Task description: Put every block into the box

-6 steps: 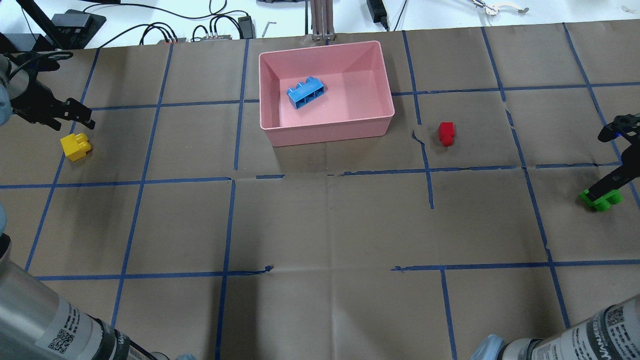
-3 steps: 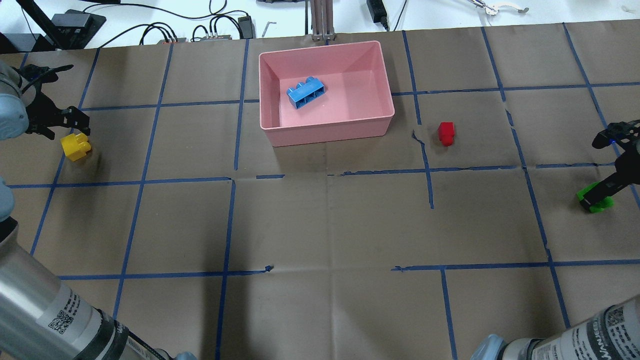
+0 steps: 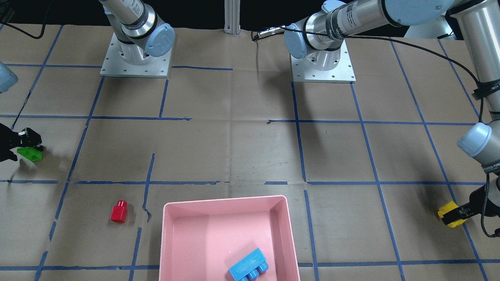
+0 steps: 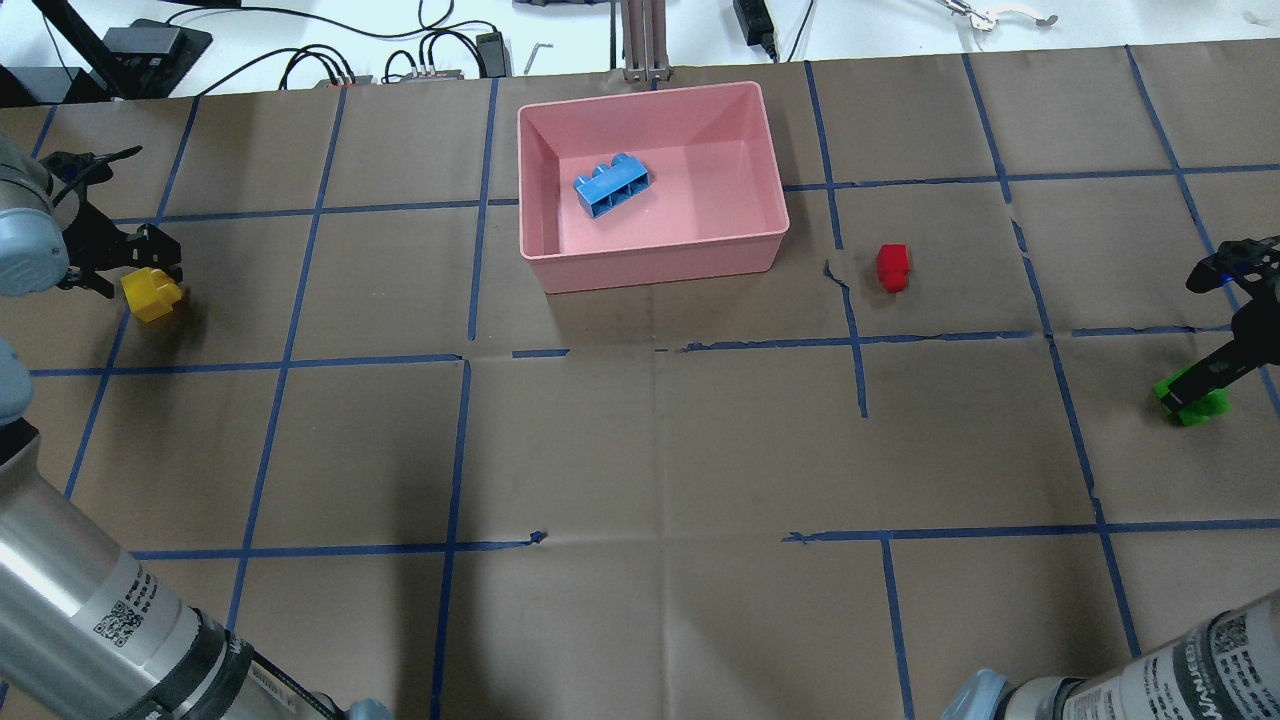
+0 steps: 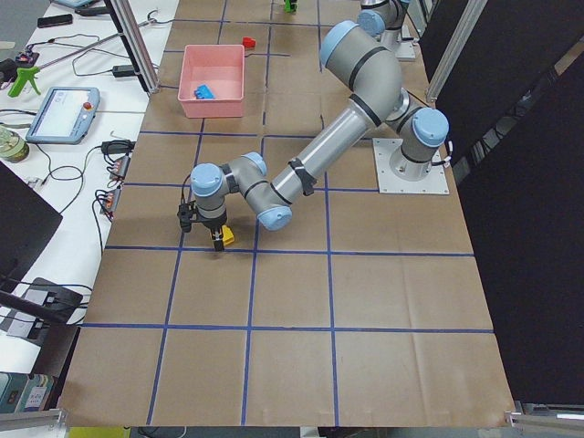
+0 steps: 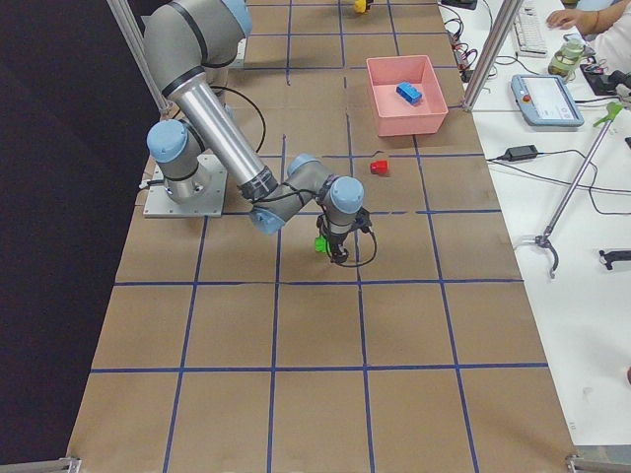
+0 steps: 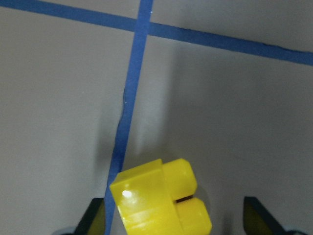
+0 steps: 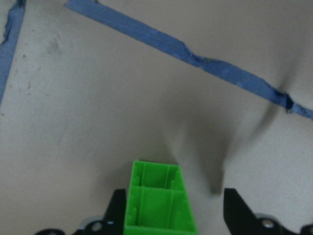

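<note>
The pink box (image 4: 650,268) stands at the far middle of the table with the light-blue block (image 4: 612,187) inside it. The red block (image 4: 892,266) lies on the paper to the right of the box. My left gripper (image 4: 135,272) is open and low around the yellow block (image 4: 150,293). In the left wrist view the yellow block (image 7: 156,200) sits between widely spread fingers. My right gripper (image 4: 1200,380) is open at the green block (image 4: 1195,405). In the right wrist view the green block (image 8: 159,200) shows its hollow underside, against one finger, with a gap to the other.
Brown paper with blue tape lines covers the table. Cables and power bricks (image 4: 430,55) and an aluminium post (image 4: 645,40) lie beyond the far edge. The two arm bases (image 3: 134,58) (image 3: 322,62) stand at the robot's side.
My left gripper has come down from behind the yellow block to around it. My right gripper has shifted a little and the green block has tipped and moved slightly left with it.
</note>
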Robot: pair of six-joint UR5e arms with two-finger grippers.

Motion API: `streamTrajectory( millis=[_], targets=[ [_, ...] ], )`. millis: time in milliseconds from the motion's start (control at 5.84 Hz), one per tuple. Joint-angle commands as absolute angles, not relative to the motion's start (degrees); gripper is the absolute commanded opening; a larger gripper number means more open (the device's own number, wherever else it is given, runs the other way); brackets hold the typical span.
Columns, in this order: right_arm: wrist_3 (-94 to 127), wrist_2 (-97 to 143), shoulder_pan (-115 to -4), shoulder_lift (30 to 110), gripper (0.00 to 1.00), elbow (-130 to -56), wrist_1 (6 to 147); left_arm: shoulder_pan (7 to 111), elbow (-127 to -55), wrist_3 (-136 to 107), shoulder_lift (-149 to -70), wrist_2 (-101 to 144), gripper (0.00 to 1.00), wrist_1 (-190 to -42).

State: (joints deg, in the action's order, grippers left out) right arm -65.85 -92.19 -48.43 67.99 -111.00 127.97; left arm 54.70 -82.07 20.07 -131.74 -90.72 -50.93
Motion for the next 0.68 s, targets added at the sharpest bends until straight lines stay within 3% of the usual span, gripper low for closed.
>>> streamTrajectory(
  millis=[0, 171, 342, 514],
  targets=[
    [-64.9, -92.0, -49.0, 68.3, 0.27, -110.6, 128.0, 54.5, -82.6, 20.1, -132.7, -90.7, 0.64, -50.0],
    [-63.7, -91.9, -49.0, 68.3, 0.14, -110.6, 127.9, 54.5, -82.4, 21.1, -132.6, -90.6, 0.27, -50.0],
    [-63.2, -91.9, -49.2, 69.1, 0.12, -108.4, 127.6, 54.5, -83.0, 22.5, -132.0, -90.1, 0.04, -50.0],
    [-62.8, -92.0, -50.9, 70.5, 0.12, -103.6, 126.7, 54.5, -83.1, 23.2, -131.3, -89.9, 0.00, -50.0]
  ],
)
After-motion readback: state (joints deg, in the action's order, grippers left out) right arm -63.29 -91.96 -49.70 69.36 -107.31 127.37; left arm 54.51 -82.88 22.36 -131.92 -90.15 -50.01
